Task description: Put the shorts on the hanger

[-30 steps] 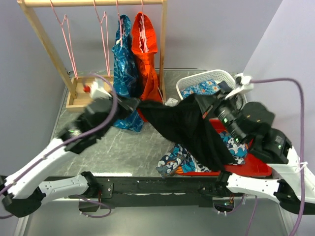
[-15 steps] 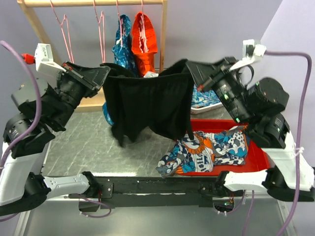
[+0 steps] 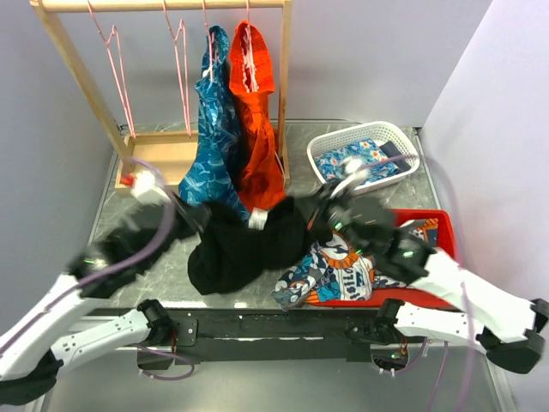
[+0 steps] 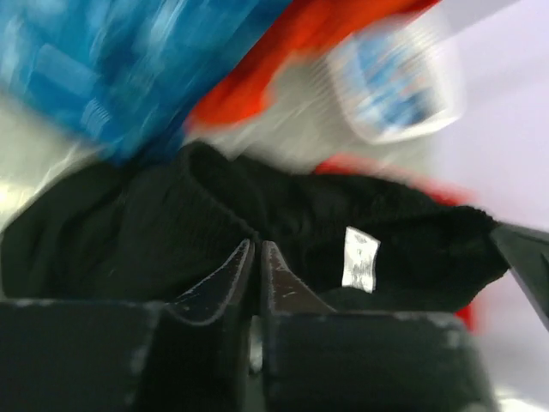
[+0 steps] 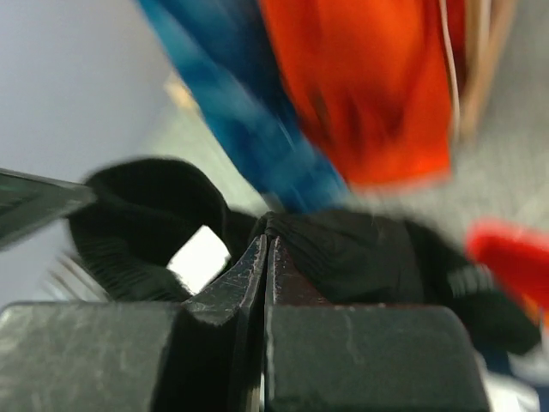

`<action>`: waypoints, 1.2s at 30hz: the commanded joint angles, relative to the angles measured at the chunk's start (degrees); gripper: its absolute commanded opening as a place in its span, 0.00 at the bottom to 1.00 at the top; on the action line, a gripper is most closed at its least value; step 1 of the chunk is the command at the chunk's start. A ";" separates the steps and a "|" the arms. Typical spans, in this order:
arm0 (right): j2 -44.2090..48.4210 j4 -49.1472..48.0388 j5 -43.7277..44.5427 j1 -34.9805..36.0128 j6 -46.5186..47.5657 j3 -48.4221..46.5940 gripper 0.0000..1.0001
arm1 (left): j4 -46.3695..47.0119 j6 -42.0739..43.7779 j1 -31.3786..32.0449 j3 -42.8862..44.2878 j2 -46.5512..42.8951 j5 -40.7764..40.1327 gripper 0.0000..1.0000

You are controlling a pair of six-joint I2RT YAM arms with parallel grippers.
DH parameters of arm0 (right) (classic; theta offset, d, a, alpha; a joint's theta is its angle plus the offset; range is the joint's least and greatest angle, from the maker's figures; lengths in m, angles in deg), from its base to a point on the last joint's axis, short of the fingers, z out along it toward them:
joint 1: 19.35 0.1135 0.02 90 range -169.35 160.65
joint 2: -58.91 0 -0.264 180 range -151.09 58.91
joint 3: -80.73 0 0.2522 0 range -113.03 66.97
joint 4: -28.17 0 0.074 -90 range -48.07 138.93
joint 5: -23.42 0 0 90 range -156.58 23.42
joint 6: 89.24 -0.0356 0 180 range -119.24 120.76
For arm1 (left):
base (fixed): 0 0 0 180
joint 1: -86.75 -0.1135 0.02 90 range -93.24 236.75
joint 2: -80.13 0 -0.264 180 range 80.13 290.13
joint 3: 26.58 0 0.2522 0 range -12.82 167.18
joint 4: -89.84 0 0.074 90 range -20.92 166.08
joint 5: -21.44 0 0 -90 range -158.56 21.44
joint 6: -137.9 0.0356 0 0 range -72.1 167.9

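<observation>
The black shorts (image 3: 240, 251) lie bunched low over the table in front of the rack, held at the waistband by both grippers. My left gripper (image 3: 204, 220) is shut on the left end of the waistband, as the left wrist view (image 4: 256, 244) shows, with a white label (image 4: 360, 257) beside it. My right gripper (image 3: 302, 215) is shut on the right end (image 5: 268, 225); the shorts (image 5: 360, 249) bulge past its tips. Two bare pink hangers (image 3: 116, 73) (image 3: 182, 69) hang on the wooden rack. The arms are blurred by motion.
The wooden rack (image 3: 77, 81) stands at the back left with a blue patterned garment (image 3: 214, 129) and an orange-red garment (image 3: 253, 112) hanging on it. A white basket (image 3: 405, 144) is at the back right. A red tray (image 3: 442, 225) holds patterned clothes (image 3: 334, 273).
Both arms have dropped from holding the shorts stretched out high in the air. The shorts have gone from spread wide to bunched low near the table, with the grippers closer together.
</observation>
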State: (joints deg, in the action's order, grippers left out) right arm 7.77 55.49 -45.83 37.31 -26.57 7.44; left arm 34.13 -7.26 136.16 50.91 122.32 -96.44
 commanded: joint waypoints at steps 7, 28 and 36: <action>-0.11 -5.57 -3.96 -1.56 -7.82 13.30 0.00 | -2.77 3.63 -0.19 4.43 -0.46 -3.05 0.68; -6.17 -2.40 -9.77 -1.47 -7.12 10.84 0.00 | 2.05 35.73 -23.38 52.64 39.09 -1.68 0.73; -3.97 -1.17 -9.77 -1.56 -7.56 12.15 0.00 | 2.05 37.05 -29.19 55.37 47.71 -0.17 0.64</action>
State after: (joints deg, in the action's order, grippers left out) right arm 1.78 54.16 -55.57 36.00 -33.94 21.23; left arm 33.82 27.51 108.58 102.66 170.10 -99.32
